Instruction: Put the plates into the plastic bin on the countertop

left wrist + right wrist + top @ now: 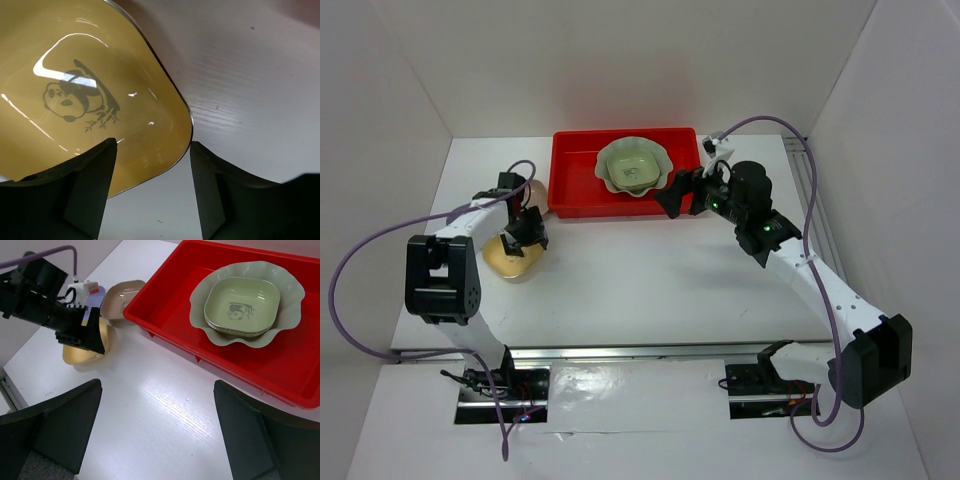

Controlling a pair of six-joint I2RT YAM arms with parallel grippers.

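Fingers of the left gripper (152,146) stand apart astride the rim of the yellow plate (100,75), one above its inside and the other over the countertop (250,75). Nothing is pinched yet; this placing probably serves to take the thin edge. Just beside it lies a tan-pink plate (120,296), also outside the red bin (165,307). The right gripper (157,387) hangs wide and empty near the bin's front wall. Inside, the scalloped plate (197,302) carries a small stack of green plates (242,302), nested probably to save room.
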